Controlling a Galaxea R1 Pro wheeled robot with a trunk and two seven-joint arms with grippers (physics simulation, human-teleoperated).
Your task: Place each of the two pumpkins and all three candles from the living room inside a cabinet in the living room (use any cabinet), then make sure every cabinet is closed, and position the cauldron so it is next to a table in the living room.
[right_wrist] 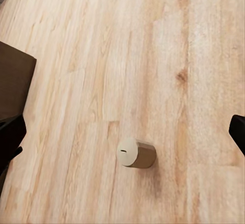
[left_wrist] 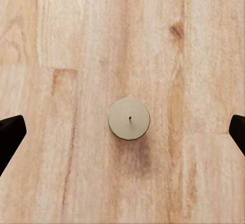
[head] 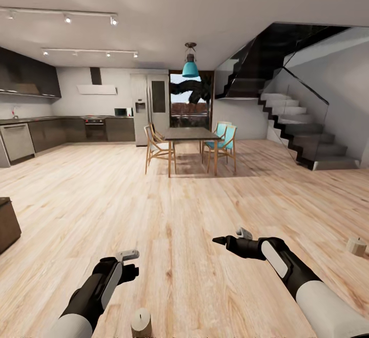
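A short tan candle (head: 141, 322) stands on the wood floor just below my left gripper (head: 129, 269). In the left wrist view this candle (left_wrist: 129, 119) is seen from above, wick up, centred between the wide-open fingertips (left_wrist: 11, 132). My right gripper (head: 225, 239) points left above the floor, open and holding nothing. Its wrist view has a candle (right_wrist: 136, 153) on the floor between its spread fingertips (right_wrist: 237, 131). A second candle (head: 356, 246) stands at the far right. A dark-brown cabinet corner (head: 7, 225) shows at the left edge. The pumpkins, cauldron and table are out of view.
Ahead stands a dark dining table (head: 190, 134) with wooden and teal chairs. The kitchen counter (head: 46, 122) runs along the back left, and a staircase (head: 302, 133) rises at the right. Wood floor (head: 169, 204) stretches between me and them.
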